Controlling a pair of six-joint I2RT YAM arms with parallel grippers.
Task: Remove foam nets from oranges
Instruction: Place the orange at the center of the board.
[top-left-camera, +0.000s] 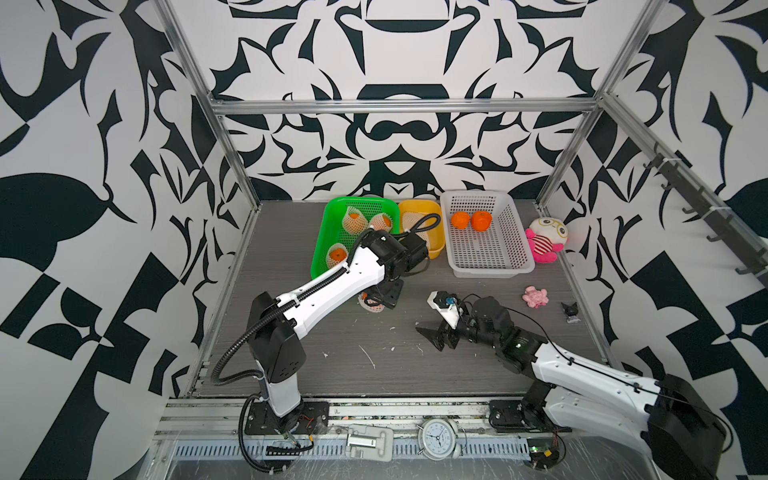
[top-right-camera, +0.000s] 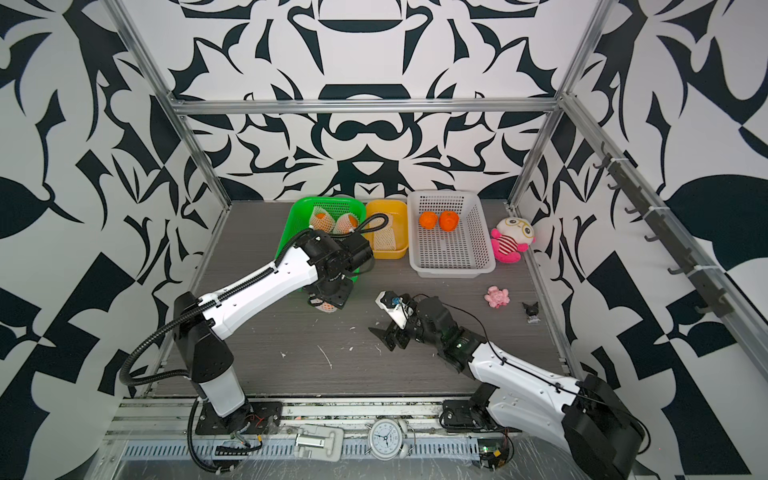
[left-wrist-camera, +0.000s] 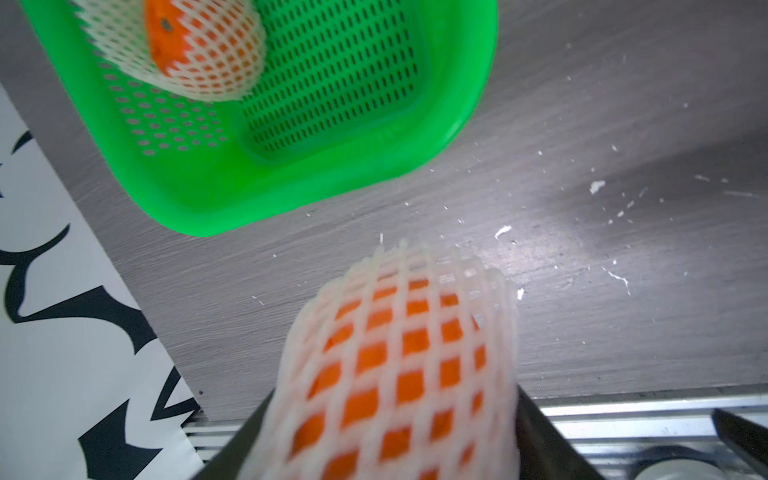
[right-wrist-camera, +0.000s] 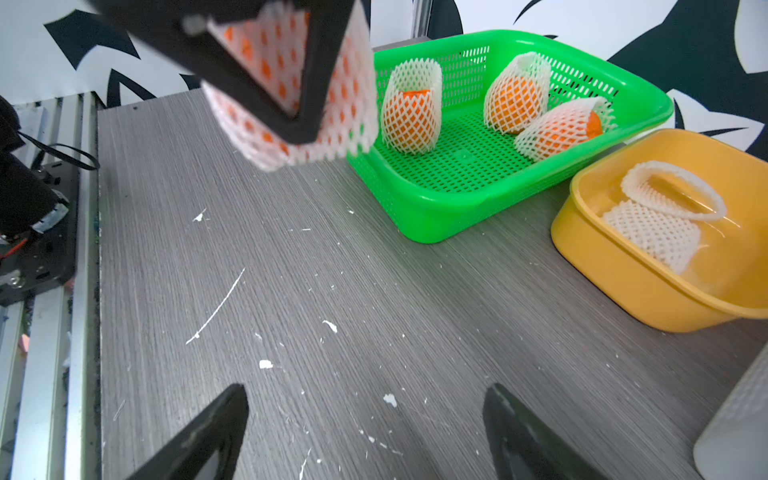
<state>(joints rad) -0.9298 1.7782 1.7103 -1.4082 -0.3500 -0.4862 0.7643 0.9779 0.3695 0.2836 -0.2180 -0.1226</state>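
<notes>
Overhead, in a top view, the left gripper (top-left-camera: 377, 302) clenches a netted orange (top-left-camera: 368, 307) over the desk (top-left-camera: 332, 336), 5 o'clock of the green basket (top-left-camera: 319, 249); left wrist view, its foam net (left-wrist-camera: 415, 259) on; right wrist view, right gripper (right-wrist-camera: 365, 390) spread, empty.

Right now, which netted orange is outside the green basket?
The orange clamped in the left gripper over the table; the other three sit in the green basket.

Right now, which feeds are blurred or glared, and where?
Left wrist: the netted orange in the left gripper is blurred, with glare on the table. Right wrist: same orange blurred, green basket sharp. Both top views: crisp, evenly lit.
</notes>
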